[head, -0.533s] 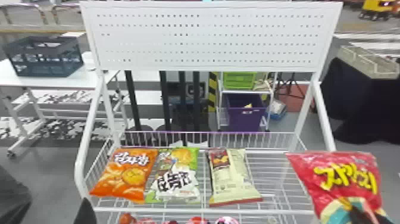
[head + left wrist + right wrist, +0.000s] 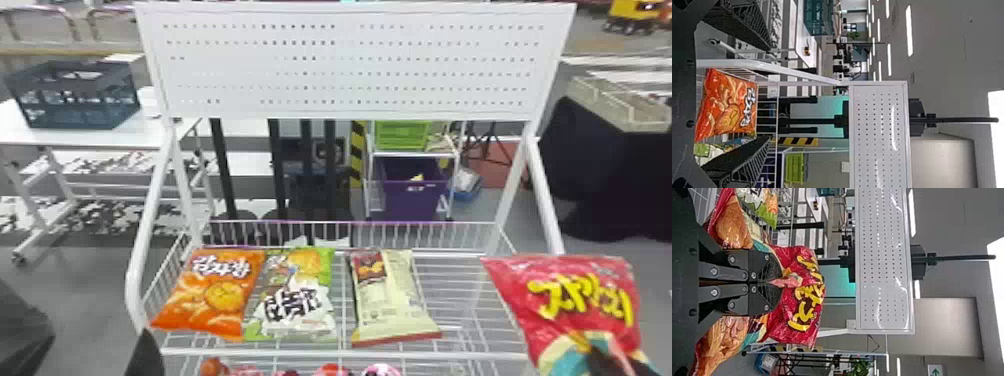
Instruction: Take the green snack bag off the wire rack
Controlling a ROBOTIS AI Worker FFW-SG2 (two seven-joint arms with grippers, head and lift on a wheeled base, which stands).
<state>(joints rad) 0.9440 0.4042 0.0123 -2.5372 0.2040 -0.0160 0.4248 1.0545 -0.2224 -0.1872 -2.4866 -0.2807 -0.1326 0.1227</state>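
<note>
The green snack bag point(image 2: 295, 300) lies on the wire rack point(image 2: 345, 354), between the orange bag and a cream one; part of it shows in the left wrist view point(image 2: 705, 150). At the head view's lower left is my left gripper point(image 2: 95, 335), in front of the rack's left end. In its wrist view the left gripper point(image 2: 770, 92) stands open, fingers well apart, with the orange bag beyond. My right gripper point(image 2: 610, 357) is at the rack's right end, holding a red snack bag point(image 2: 585, 300). The right wrist view has that right gripper point(image 2: 774, 282) shut on the bag's middle.
The orange bag point(image 2: 215, 295) is left of the green one, the cream bag point(image 2: 387, 295) right of it. White side posts point(image 2: 142, 250) and a perforated board point(image 2: 350, 65) frame the rack. More packages point(image 2: 330, 371) are below its front rail.
</note>
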